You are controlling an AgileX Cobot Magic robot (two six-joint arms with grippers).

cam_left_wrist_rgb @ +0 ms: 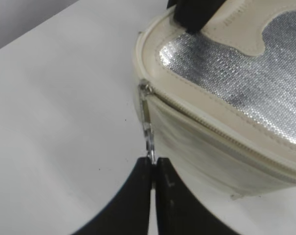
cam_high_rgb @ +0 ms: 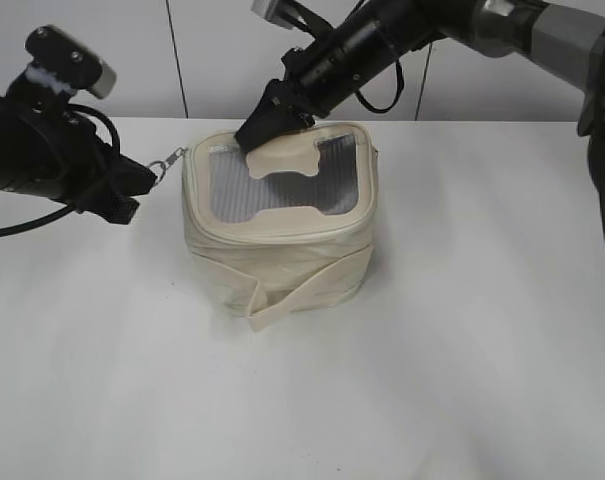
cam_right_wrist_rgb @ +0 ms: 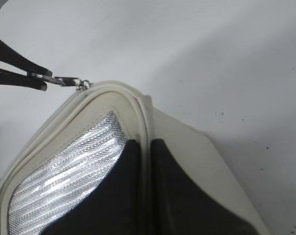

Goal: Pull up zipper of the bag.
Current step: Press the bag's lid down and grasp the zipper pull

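Even, bright, diffuse light falls from above on the white table [cam_high_rgb: 462, 330], with only a soft shadow at the base of the bag [cam_high_rgb: 282, 235]. The mesh window [cam_left_wrist_rgb: 245, 78] glints silver in both wrist views — mild glare, nothing blown out. The exterior view is slightly soft and grainy, and the close fingers [cam_right_wrist_rgb: 113, 196] blur in the wrist views.

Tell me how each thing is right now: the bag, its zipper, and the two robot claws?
bag: upright on the table, lid down.
zipper: shut along the side we can see.
zipper pull: stretched out straight, pinched at its tip.
left gripper: shut on the zipper pull.
right gripper: shut, pinching the lid's rim at the back.
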